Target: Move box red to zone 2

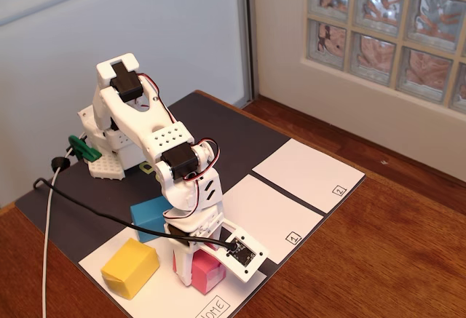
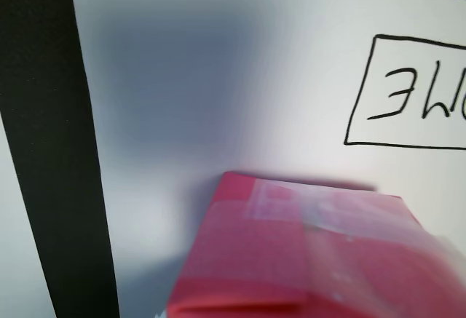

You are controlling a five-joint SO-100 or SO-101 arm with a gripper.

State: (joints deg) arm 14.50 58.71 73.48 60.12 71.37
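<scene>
In the fixed view the box red (image 1: 207, 271), a small pinkish-red paper cuboid, rests on the white sheet marked HOME (image 1: 212, 308). My gripper (image 1: 198, 273) is lowered straight over it. One white finger (image 1: 182, 268) lies against the box's left side, and the other jaw is hidden behind the box and the wrist. The wrist view shows the box red (image 2: 291, 260) filling the lower part, close and blurred, with no finger clearly in sight. Zone 2 (image 1: 309, 172) is the far white rectangle, to the upper right in the fixed view.
A blue box (image 1: 148, 215) sits just behind the arm and a yellow box (image 1: 129, 267) lies left of the red one on the same sheet. Zone 1 (image 1: 266, 212) lies between HOME and zone 2. A black cable (image 1: 87, 205) trails across the dark mat (image 1: 233, 132).
</scene>
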